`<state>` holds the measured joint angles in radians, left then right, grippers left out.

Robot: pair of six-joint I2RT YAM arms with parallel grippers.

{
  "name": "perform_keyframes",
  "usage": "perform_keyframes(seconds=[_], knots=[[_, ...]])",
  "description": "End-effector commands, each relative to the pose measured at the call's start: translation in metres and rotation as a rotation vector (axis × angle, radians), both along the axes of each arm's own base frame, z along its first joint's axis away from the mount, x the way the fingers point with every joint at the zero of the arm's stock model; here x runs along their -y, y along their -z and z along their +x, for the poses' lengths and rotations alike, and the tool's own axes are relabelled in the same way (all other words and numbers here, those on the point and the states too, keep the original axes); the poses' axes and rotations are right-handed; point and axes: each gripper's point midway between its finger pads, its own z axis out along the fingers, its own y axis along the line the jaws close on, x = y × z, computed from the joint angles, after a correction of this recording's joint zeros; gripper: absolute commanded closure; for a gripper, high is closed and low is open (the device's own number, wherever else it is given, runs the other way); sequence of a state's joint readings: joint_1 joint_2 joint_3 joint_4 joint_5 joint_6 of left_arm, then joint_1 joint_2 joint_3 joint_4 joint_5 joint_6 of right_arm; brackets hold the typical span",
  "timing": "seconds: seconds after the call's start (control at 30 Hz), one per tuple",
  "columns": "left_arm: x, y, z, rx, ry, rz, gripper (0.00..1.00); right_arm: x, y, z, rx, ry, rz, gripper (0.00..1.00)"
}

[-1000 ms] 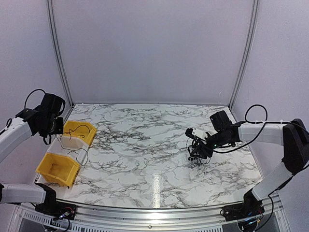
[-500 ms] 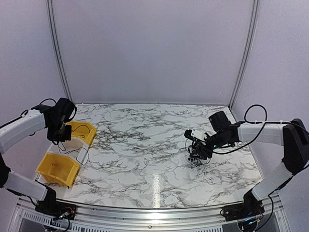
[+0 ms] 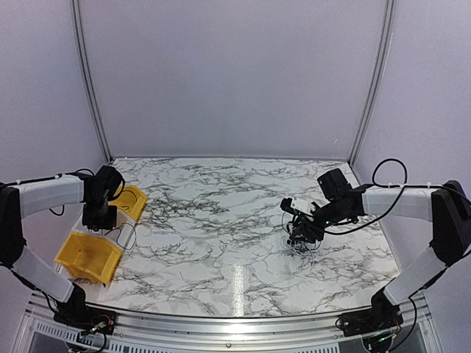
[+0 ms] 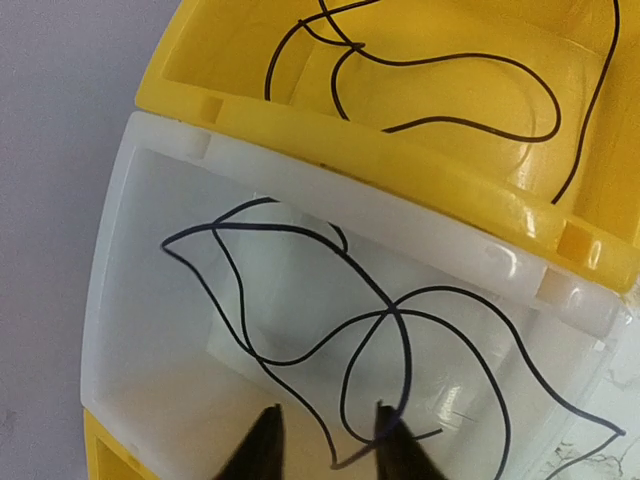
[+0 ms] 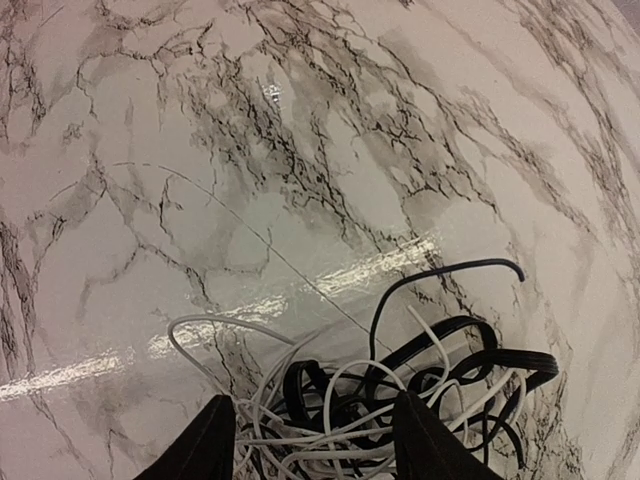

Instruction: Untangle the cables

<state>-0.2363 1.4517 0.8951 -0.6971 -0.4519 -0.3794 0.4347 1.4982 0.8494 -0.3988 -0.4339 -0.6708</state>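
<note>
A tangled clump of black and white cables (image 5: 400, 395) lies on the marble table, right of centre (image 3: 300, 243). My right gripper (image 5: 315, 440) is open just above it, one finger on each side (image 3: 298, 234). My left gripper (image 4: 325, 440) hangs over the white bin (image 4: 350, 205) with its fingers slightly apart. A single thin black cable (image 4: 390, 320) lies looped in that bin, its loose end just to the right of the right fingertip. Another thin black cable (image 4: 450, 60) lies in the yellow bin (image 4: 400, 160) behind. In the top view the left gripper (image 3: 99, 218) stands at the bins.
Three bins sit in a row at the table's left edge: yellow at the back (image 3: 132, 198), white in the middle (image 3: 116, 223), yellow at the front (image 3: 87, 255). A loop of thin cable (image 3: 126, 237) hangs over the white bin onto the table.
The left arm swung in from the left and came down over the white bin. Its jaws went from shut to slightly apart. The right arm has barely moved.
</note>
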Motion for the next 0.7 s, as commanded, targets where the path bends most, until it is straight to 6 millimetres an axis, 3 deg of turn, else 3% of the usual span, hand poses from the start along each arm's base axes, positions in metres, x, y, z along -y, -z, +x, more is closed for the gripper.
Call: perform_keyframes(seconds=[0.0,0.1,0.13,0.33,0.53,0.6,0.67], knots=[[0.004,-0.004,0.007,0.052,-0.011,-0.041,0.44,-0.003,-0.006,0.004,0.022,-0.016,-0.015,0.46],[0.005,-0.022,0.01,0.118,-0.011,-0.06,0.06,-0.002,-0.005,0.005,0.024,-0.013,-0.025,0.46],[0.005,-0.029,0.012,0.142,-0.006,-0.062,0.02,-0.002,-0.004,0.005,0.024,-0.013,-0.028,0.46],[0.004,-0.062,0.008,0.185,0.02,-0.017,0.01,0.001,0.0,0.006,0.026,-0.012,-0.051,0.46],[0.08,-0.107,0.025,0.339,0.34,-0.046,0.02,0.002,0.004,0.004,0.018,-0.017,-0.067,0.47],[0.103,-0.115,0.024,0.389,0.379,-0.13,0.08,0.003,0.007,0.005,0.018,-0.015,-0.079,0.47],[0.114,-0.116,0.021,0.408,0.333,-0.208,0.17,0.003,0.008,0.005,0.017,-0.014,-0.087,0.47]])
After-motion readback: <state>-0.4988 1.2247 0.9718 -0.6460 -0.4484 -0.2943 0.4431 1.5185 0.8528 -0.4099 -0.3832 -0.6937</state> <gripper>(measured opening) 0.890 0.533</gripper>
